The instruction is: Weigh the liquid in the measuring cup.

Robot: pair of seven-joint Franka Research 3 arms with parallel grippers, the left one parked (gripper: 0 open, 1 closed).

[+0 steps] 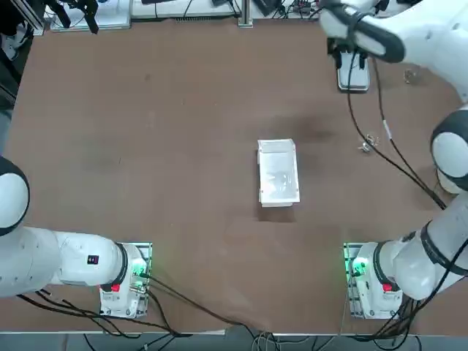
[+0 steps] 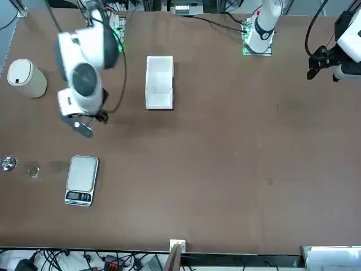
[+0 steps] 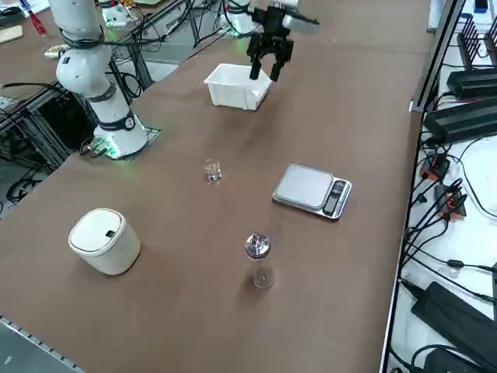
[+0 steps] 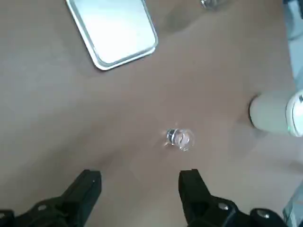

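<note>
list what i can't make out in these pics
- any liquid in the measuring cup: too small to tell, right wrist view
- that cup in the front view: apparently hidden by the right gripper, open above the table
- scale's readout: too small, front view; cut off by the edge, right wrist view

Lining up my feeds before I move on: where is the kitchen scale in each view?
Top view: kitchen scale upper right, partly hidden by the arm.
Front view: lower left.
Right side view: right of centre.
Right wrist view: cut off by the frame, beyond the small clear cup.
Shared landmark: the right pincer, open, above the table near the scale.
</note>
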